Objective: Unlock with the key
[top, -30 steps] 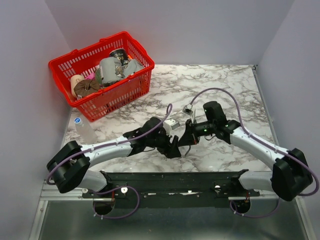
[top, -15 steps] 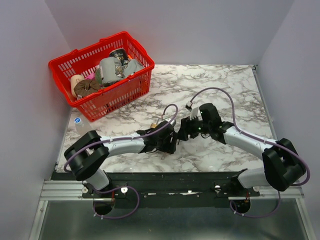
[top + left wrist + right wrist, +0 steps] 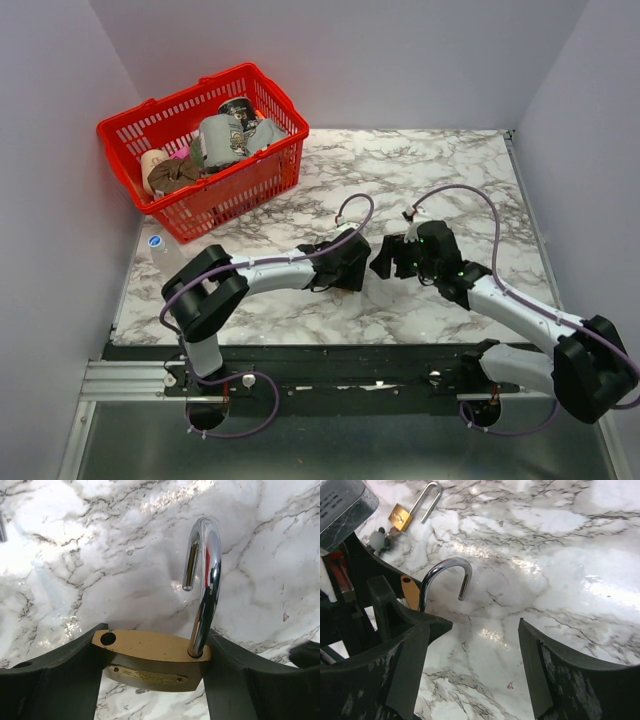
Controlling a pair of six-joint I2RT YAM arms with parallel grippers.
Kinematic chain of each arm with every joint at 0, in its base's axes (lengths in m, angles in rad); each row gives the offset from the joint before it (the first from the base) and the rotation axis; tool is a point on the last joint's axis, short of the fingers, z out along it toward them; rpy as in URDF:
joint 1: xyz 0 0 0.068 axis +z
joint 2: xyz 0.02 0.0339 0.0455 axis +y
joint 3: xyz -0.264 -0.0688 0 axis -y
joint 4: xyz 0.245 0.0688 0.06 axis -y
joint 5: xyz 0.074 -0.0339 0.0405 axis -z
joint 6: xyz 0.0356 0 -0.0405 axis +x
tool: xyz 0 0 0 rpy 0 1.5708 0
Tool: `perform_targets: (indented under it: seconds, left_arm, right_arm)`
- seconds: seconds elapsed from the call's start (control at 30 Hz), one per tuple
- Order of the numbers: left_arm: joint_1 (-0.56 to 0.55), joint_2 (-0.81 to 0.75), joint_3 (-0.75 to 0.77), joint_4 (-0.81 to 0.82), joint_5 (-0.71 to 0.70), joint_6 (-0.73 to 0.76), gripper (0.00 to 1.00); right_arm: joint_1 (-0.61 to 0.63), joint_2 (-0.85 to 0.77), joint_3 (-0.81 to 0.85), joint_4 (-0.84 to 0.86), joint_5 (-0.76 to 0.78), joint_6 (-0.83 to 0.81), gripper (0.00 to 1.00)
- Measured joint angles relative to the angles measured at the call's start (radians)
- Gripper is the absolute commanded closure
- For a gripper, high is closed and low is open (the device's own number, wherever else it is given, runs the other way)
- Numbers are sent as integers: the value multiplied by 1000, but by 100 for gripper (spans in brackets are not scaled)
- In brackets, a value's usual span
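Brass padlocks, two: held padlock (image 3: 150, 652) clamped by left gripper (image 3: 155, 667), shackle (image 3: 206, 580) open; spare padlock (image 3: 402, 515) upper left; right gripper (image 3: 480, 627) wide, empty.

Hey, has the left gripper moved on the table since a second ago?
Yes. Seen from above, the left gripper, clamped on the padlock, has moved away from the black rail at the near edge, farther up the table.

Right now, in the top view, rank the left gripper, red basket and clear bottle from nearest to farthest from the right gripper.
From the right gripper:
1. Left gripper, facing it, gripping the padlock.
2. Red basket, far left corner.
3. Clear bottle, at the table's left edge.
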Motion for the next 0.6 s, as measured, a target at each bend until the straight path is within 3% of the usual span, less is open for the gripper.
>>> perform_targets:
  seconds: [0.17, 0.6]
  left_arm:
    - [20, 59, 82, -44, 2, 5, 100]
    - [79, 193, 287, -193, 8, 30, 73]
  right_arm:
    - [0, -115, -24, -32, 98, 23, 19]
    - [-2, -293, -24, -95, 141, 24, 19]
